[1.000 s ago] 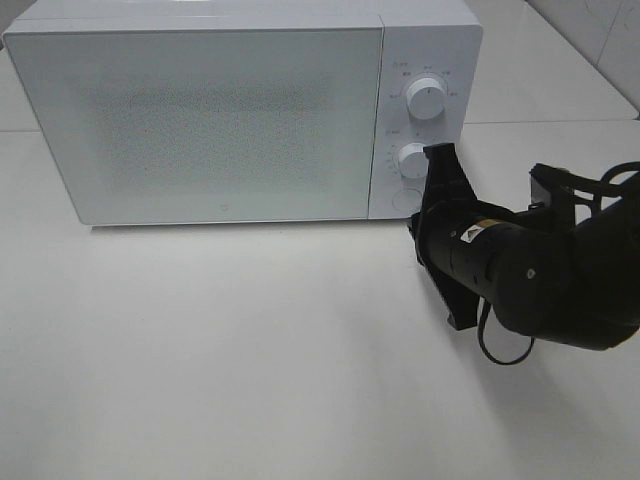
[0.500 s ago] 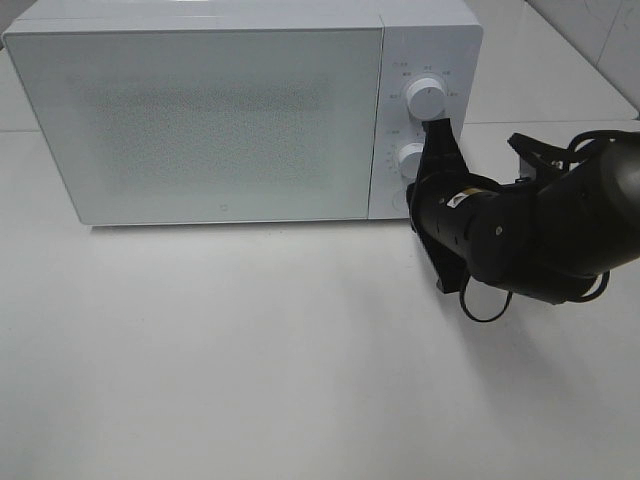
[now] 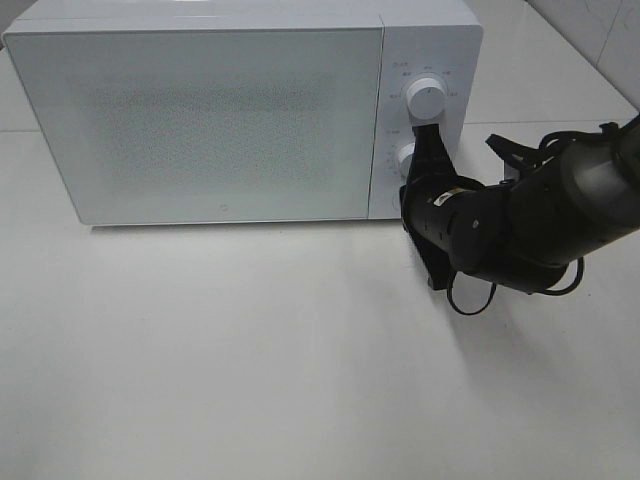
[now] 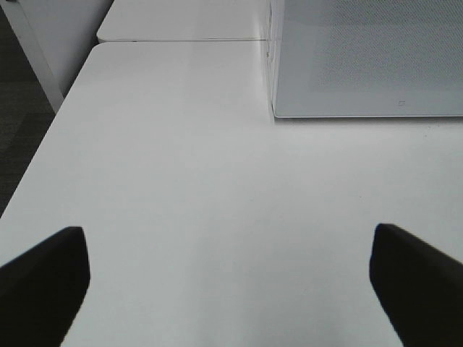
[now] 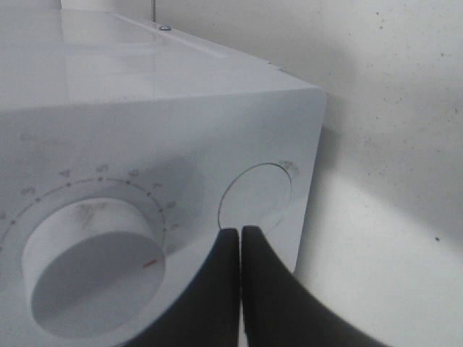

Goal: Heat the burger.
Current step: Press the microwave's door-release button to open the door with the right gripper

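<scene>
The burger is out of view. The white microwave (image 3: 200,120) stands at the back of the table with its door closed. My right gripper (image 3: 430,130) is shut with nothing in it, and its tips are at the control panel. In the right wrist view the right gripper (image 5: 240,235) points between the lower knob (image 5: 94,260) and the round button (image 5: 257,194); contact cannot be told. My left gripper (image 4: 230,278) is open and empty over the bare table, with the microwave's front corner (image 4: 278,108) ahead of it.
The upper knob (image 3: 426,97) and lower knob (image 3: 406,158) sit on the panel at the microwave's right. The white table (image 3: 250,350) stretches in front. Its edge (image 4: 43,152) runs along one side in the left wrist view, with dark floor beyond.
My right arm has moved left and toward the microwave, bringing the shut fingers up to the control panel. The left gripper has not visibly changed.
</scene>
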Robot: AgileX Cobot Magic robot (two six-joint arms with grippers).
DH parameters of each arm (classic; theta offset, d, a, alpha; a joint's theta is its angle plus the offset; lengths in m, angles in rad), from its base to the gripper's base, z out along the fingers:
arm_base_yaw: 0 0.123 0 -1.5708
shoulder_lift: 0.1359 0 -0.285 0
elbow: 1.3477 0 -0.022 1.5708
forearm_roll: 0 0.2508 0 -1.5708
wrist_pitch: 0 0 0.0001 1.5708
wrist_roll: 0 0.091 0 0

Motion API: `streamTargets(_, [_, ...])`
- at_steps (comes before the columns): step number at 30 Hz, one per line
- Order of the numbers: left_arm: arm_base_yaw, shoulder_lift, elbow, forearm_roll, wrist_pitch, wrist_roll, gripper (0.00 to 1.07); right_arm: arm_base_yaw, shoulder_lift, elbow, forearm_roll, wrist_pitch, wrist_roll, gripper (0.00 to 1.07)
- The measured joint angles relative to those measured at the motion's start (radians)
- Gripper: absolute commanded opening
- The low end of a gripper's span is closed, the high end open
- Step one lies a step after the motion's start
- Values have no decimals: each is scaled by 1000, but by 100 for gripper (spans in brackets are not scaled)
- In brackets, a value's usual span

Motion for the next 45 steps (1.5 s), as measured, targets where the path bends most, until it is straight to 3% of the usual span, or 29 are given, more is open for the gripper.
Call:
streamTargets(22, [0, 0, 0, 0, 0, 0, 98, -15, 80, -76, 33, -9, 2, 0])
streamTargets(45, [0, 0, 0, 0, 0, 0, 98, -13, 105, -77, 34, -93, 30, 0])
